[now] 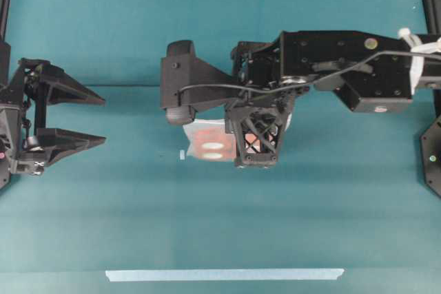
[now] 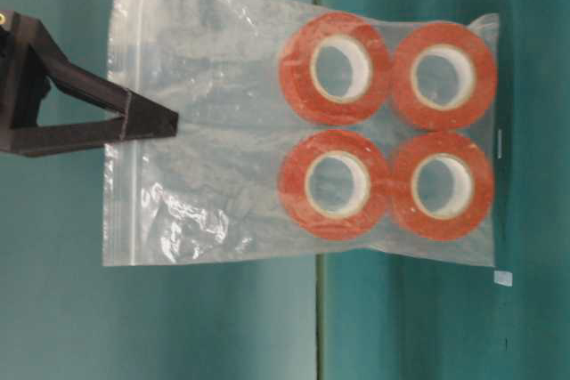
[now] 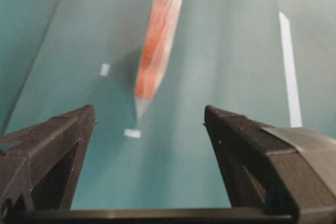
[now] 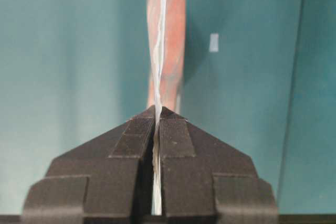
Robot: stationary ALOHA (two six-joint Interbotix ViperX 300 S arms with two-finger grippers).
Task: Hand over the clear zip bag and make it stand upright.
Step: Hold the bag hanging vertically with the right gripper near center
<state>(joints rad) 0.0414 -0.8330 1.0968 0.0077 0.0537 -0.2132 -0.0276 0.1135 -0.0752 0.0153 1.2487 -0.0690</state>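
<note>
Fingers of the left gripper (image 1: 103, 120) stand spread wide with nothing between them at the left edge of the overhead view, well apart from the clear zip bag (image 1: 210, 141), which shows only partly beneath the right arm (image 1: 331, 67) reaching in over the middle of the teal table (image 1: 220, 225); the right gripper (image 1: 256, 144) sits directly over the bag and hides most of it, a small white mark (image 1: 182, 155) lies just left of the bag, and a pale tape strip (image 1: 224, 275) runs along the near edge. From table level, the right gripper (image 2: 174, 119) pinches the bag's (image 2: 223, 131) zip end, and four orange-red tape rolls (image 2: 387, 126) sit in a two-by-two block at the opposite end. From the left wrist, both open fingers (image 3: 58, 145) frame bare table, with the bag (image 3: 157, 40) seen edge-on farther off, two white marks (image 3: 132, 133) near it and the pale strip (image 3: 290, 72) to the right. From the right wrist, the jaws are closed tight on the bag's (image 4: 167, 45) thin edge, the orange rolls beyond them and a white mark (image 4: 213, 42) to the right.
</note>
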